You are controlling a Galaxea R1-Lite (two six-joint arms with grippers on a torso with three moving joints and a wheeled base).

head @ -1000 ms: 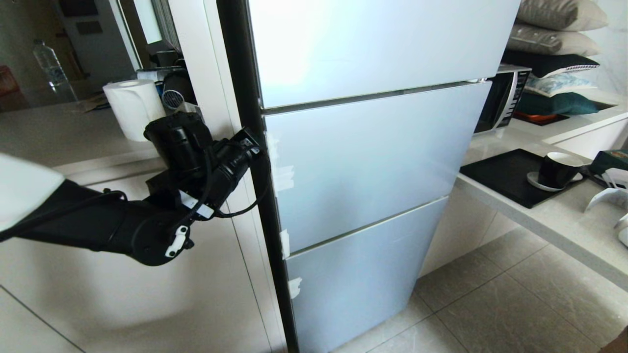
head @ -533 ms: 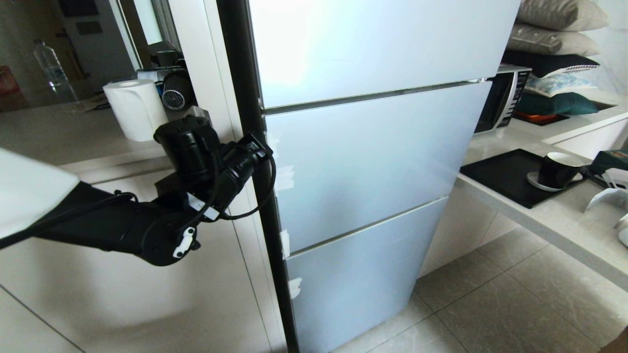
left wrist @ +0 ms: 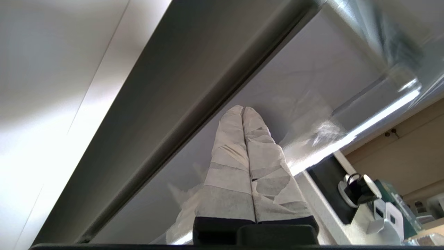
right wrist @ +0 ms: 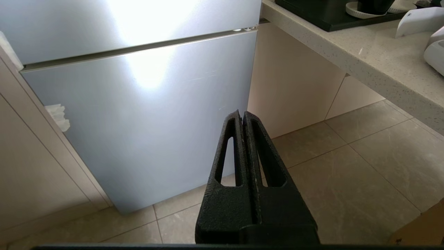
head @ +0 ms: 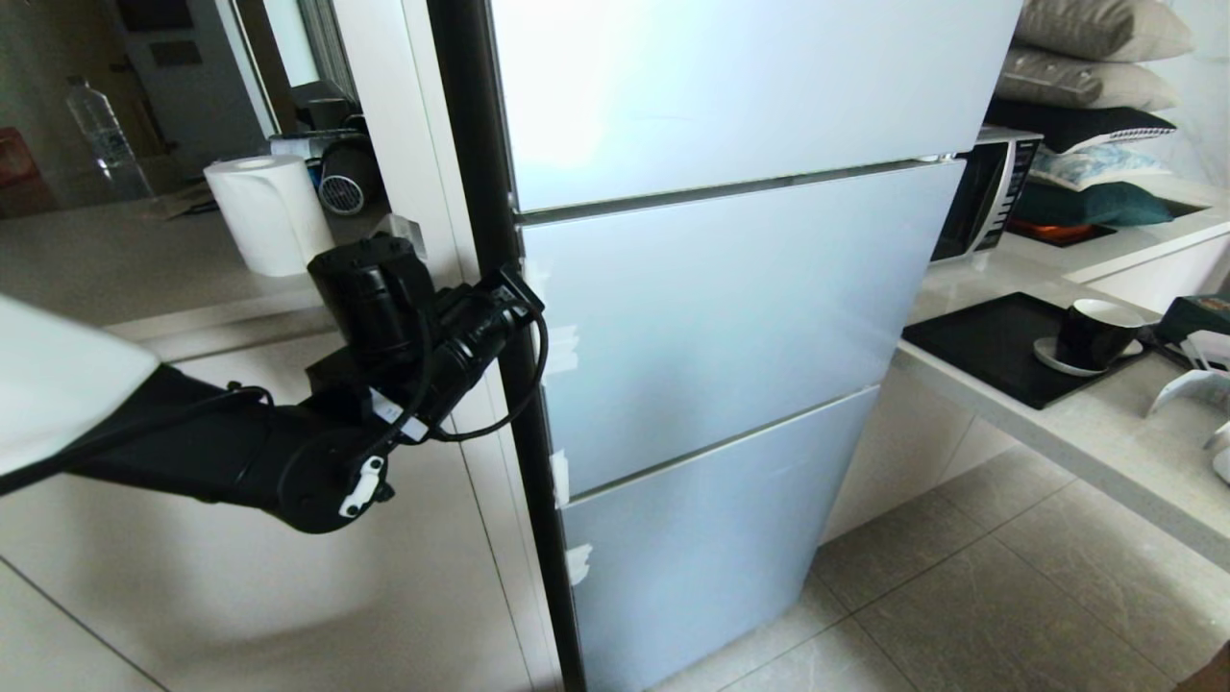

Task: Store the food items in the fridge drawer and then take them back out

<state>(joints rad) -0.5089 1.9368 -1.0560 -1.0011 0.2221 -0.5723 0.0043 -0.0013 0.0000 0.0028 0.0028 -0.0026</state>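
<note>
The fridge drawer is not to be seen, nor is any food: all three door panels of the fridge are shut, so whatever the drawer holds lies hidden behind them.

At the left of the head view, the left gripper has shifted slightly rightward over the last second, staying at the dark left edge of the fridge, level with the top of the middle door. In its wrist view its two tape-wrapped fingers are pressed together with nothing between them, their tips close to the pale door face just beside the dark edge strip; contact cannot be confirmed. This is judged to be an approach to the door's edge so that it can be pulled open, which means the storing step is hardly begun.

The right gripper is outside the head view; in its own view its black fingers are closed on nothing and aimed at the bottom door and the floor.

Left of the fridge, a paper roll stands on a pale counter above white cabinets. To the right, a microwave, stacked pillows, and a black tray with a dark cup on a saucer sit on a speckled counter. The floor is laid with grey-beige tiles.
</note>
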